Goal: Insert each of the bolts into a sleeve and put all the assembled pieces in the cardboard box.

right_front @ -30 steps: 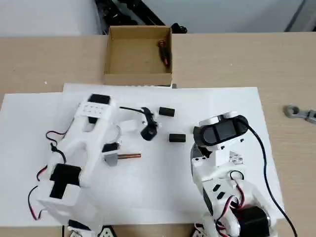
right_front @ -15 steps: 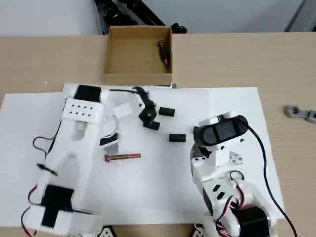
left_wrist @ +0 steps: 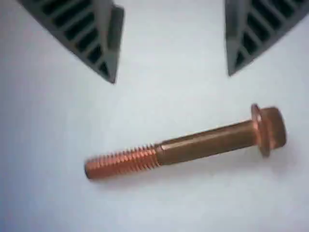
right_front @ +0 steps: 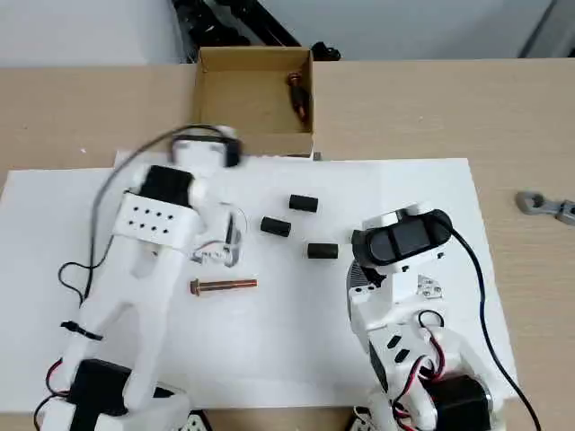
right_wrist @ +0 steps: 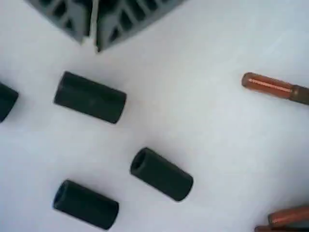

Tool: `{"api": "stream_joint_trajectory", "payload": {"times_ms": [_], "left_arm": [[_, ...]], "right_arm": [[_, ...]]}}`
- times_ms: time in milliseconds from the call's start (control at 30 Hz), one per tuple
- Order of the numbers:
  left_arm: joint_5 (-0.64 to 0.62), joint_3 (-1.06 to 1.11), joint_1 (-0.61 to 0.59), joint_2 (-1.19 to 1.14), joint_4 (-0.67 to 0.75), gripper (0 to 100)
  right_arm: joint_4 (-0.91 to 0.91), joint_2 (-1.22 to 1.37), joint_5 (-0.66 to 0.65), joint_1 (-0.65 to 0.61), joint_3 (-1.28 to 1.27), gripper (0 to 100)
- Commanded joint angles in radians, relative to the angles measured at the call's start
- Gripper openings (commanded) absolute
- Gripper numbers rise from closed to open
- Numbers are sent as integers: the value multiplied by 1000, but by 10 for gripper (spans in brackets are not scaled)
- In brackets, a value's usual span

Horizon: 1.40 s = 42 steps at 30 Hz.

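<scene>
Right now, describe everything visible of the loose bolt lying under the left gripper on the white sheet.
The bolt looks like copper-coloured metal, with a flanged hex head, a smooth shank and a threaded end. It lies flat on its side on the white sheet, with nothing fitted over its shank. The left gripper hangs open just above it, one finger to each side, not touching it.

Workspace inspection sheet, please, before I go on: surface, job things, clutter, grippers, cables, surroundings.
Surface: white sheet on wooden table.
Job's things: three bolts loose on sheet; four sleeves loose on sheet; one piece in cardboard box.
Clutter: wrench on table, off the sheet.
Grippers: left gripper open over bolt; right gripper shut, holding nothing.
Cables: black cables loop off both arms.
Surroundings: dark gear behind box.
</scene>
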<state>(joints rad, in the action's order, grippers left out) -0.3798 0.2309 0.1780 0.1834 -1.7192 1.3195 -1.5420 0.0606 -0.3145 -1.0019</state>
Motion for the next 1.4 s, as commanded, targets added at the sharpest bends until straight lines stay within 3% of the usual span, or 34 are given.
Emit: {"api": "stream_joint_trajectory", "payload": {"times_ms": [0, 200, 467, 700, 933, 1367], "left_arm": [[-218, -4, -11, 44, 2, 145], [-244, 67, -14, 43, 9, 145], [-517, 306, -20, 43, 219, 146], [-522, 312, -12, 46, 290, 147], [-571, 312, -14, 51, 261, 147], [-569, 447, -15, 43, 454, 230]], "right_arm": [[-16, -7, -5, 4, 6, 4], [-16, -7, -5, 4, 6, 4], [-16, -7, -5, 4, 6, 4], [-16, -7, -5, 4, 6, 4], [-16, -7, -5, 4, 6, 4], [4, -8, -5, 4, 6, 4]]}}
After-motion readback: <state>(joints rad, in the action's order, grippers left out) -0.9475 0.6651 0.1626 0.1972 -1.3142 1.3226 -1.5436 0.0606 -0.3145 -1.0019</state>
